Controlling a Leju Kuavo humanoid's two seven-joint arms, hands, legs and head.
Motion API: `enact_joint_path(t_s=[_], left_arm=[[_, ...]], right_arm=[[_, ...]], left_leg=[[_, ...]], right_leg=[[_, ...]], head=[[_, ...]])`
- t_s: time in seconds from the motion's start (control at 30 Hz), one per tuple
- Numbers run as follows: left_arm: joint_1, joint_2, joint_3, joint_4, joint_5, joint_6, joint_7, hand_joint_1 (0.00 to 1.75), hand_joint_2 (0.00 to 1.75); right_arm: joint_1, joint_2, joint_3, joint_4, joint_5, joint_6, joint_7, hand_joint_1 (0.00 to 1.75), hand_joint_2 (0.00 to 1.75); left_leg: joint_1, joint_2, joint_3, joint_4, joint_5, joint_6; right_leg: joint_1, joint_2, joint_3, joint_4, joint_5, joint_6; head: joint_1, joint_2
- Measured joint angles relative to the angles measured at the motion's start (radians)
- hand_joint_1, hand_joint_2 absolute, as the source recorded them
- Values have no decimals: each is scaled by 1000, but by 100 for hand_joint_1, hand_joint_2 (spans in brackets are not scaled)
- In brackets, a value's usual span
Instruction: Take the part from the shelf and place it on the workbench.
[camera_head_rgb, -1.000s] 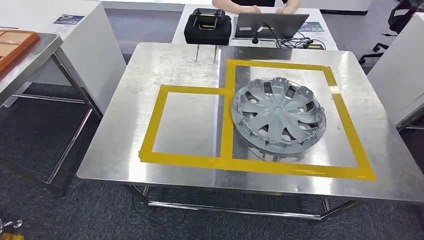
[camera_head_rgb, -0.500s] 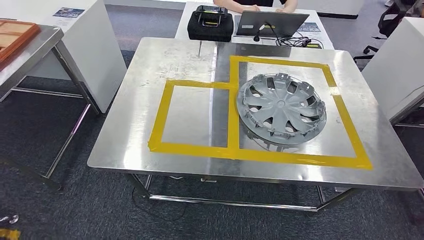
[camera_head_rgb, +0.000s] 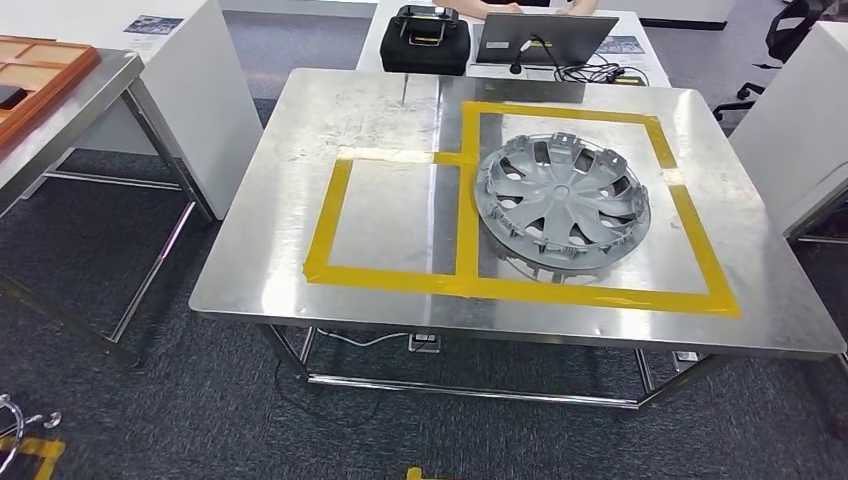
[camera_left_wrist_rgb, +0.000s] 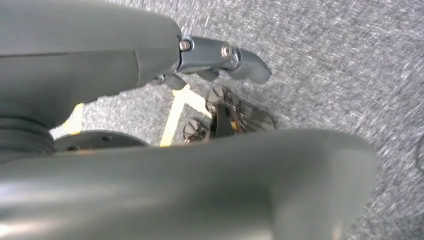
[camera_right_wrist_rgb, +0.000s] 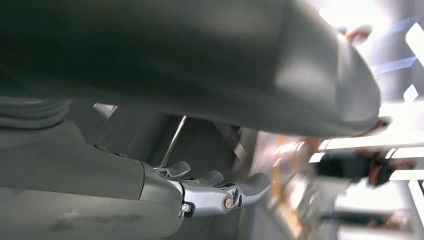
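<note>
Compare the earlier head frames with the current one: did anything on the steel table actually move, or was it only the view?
Only the view shifted: the whole scene slid right and farther away together, so the camera moved back. The wheel cover lies in the larger yellow tape frame on the steel table, as before. The black case and laptop behind are unmoved. Neither robot hand took hold of anything.

A grey hubcap (camera_head_rgb: 563, 201) lies on the yellow-taped steel workbench (camera_head_rgb: 300, 270).
</note>
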Motion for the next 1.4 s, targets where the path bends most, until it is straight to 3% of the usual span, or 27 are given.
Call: enact_joint_path(t_s=[0.07, 0.13, 0.2, 0.27, 0.33, 0.4, 0.47, 0.57, 0.6, 0.63, 0.67, 0.73, 0.8, 0.87, 0.93, 1.0, 1.07, 1.1, 1.13, 1.17, 1.23, 1.3, 1.4], left_arm=[[0, -1, 0, 0, 4, 2, 2, 0, 0], [0, 0, 0, 0, 7, 5, 4, 0, 0], [-1, 0, 0, 0, 9, 7, 6, 0, 0], [-5, -2, 0, -1, 9, 8, 10, 0, 0], [-9, -3, 0, -1, 10, 9, 15, 0, 0], [-10, -5, 0, -2, 9, 11, 19, 0, 0], [-11, -5, 0, -2, 8, 14, 21, 0, 0], [-10, -5, 0, -2, 7, 19, 30, 0, 0], [-9, -5, 0, -2, 7, 20, 33, 0, 0], [-8, -5, 0, -2, 5, 21, 36, 0, 0], [-8, -5, 0, -2, 4, 22, 37, 0, 0], [-8, -5, 0, -2, 3, 23, 38, 0, 0], [-10, -5, 0, -2, 2, 23, 38, 0, 0], [-11, -5, 0, -2, 2, 23, 39, 0, 0], [-11, -3, 0, -1, 2, 24, 38, 0, 0], [-11, -2, 0, -1, 2, 25, 39, 0, 0], [-11, -1, -1, -1, 1, 25, 41, 0, 0], [-10, -1, -1, -1, -1, 25, 41, 0, 0], [-9, -1, -1, -1, -4, 25, 41, 0, 0], [-8, 0, -1, -1, -7, 24, 41, 0, 0], [-8, 0, -1, -1, -18, 21, 41, 0, 0], [-11, 0, -3, -1, -30, 20, 43, 0, 0], [-12, -2, -8, -2, -43, 22, 51, 0, 0]], right_arm=[[-13, 20, -22, 103, 49, -4, -14, 0, 0], [-32, 37, -33, 220, 99, -18, -34, 0, 0], [-62, 50, -35, 358, 141, -31, -70, 0, 0], [-101, 58, -34, 511, 182, -48, -98, 0, 0], [-144, 66, -24, 673, 232, -77, -87, 0, 0], [-178, 86, -2, 830, 286, -108, -24, 0, 0], [-199, 122, 26, 964, 325, -128, 64, 0, 0], [-218, 185, 64, 1125, 362, -130, 192, 0, 0], [-220, 205, 78, 1168, 381, -123, 237, 0, 0], [-222, 225, 94, 1206, 402, -115, 275, 0, 0], [-222, 243, 111, 1238, 423, -107, 306, 0, 0], [-228, 268, 145, 1292, 451, -97, 334, 0, 0], [-236, 280, 169, 1334, 460, -94, 341, 0, 0], [-241, 285, 187, 1367, 462, -92, 345, 0, 0], [-242, 290, 202, 1393, 463, -90, 349, 0, 0], [-245, 295, 216, 1414, 468, -82, 353, 0, 0], [-246, 299, 231, 1432, 481, -63, 361, 0, 0], [-246, 302, 238, 1440, 487, -51, 365, 0, 0], [-245, 304, 246, 1448, 492, -37, 366, 0, 0], [-245, 308, 254, 1454, 496, -22, 365, 0, 0], [-245, 315, 268, 1465, 503, 8, 359, 0, 0], [-246, 321, 282, 1471, 509, 25, 351, 0, 0], [-247, 326, 299, 1479, 517, 39, 347, 0, 0]], left_leg=[[7, -1, -36, 121, -67, -8], [13, 0, -31, 160, -70, -14], [20, 0, 44, 54, -19, -20], [21, -2, 126, -75, 10, -24], [20, -6, 142, -113, 7, -18], [23, -7, 124, -115, 13, -3], [25, -6, 112, -119, 23, 12], [18, -6, 93, -118, 37, 23], [15, -6, 88, -116, 42, 23], [14, -6, 84, -113, 46, 23], [13, -6, 80, -109, 49, 21], [11, -5, 73, -102, 54, 17], [9, -2, 65, -98, 60, 7], [12, 0, 61, -98, 67, -5], [15, -1, 55, -91, 62, -16], [16, -2, 24, -26, 12, -23], [18, -3, -25, 99, -59, -30], [19, -2, -42, 149, -78, -32], [20, -2, -43, 167, -79, -34], [21, -2, -25, 147, -63, -34], [24, -2, 53, 19, -13, -33], [23, -4, 107, -84, 8, -27], [18, -5, 111, -104, 11, -9]], right_leg=[[-2, 0, -14, 0, 10, -1], [-5, 1, -23, 2, 19, 5], [-11, 2, -27, 9, 26, 13], [-12, 5, -40, 23, 33, 25], [-9, 7, -53, 32, 41, 38], [-9, 7, -60, 35, 46, 49], [-12, 7, -84, 76, 11, 56], [-14, 7, -157, 264, -102, 59], [-13, 7, -169, 310, -121, 59], [-13, 7, -164, 320, -120, 56], [-12, 7, -139, 288, -100, 53], [-10, 7, -60, 157, -48, 41], [-4, 7, -14, 62, -28, 30], [3, 6, -13, 45, -28, 22], [1, 3, -9, 33, -15, 12], [-4, 1, -7, 21, 1, 1], [-2, 0, -17, 22, 11, -4], [-1, 0, -23, 24, 15, -4], [-1, 0, -29, 25, 19, -3], [-1, 0, -34, 28, 22, -1], [-2, 0, -41, 36, 25, 5], [0, 1, -50, 48, 25, 16], [-1, 1, -61, 49, 30, 35]], head=[[-10, 0], [-17, 0], [-22, 0], [-28, 0], [-32, 0], [-26, 0], [-13, 0], [9, 0], [12, 0], [13, 0], [15, 0], [19, 0], [19, 0], [17, 0], [16, 0], [6, 0], [-9, 0], [-14, 0], [-17, 0], [-20, 0], [-28, 0], [-35, 0], [-31, 0]])
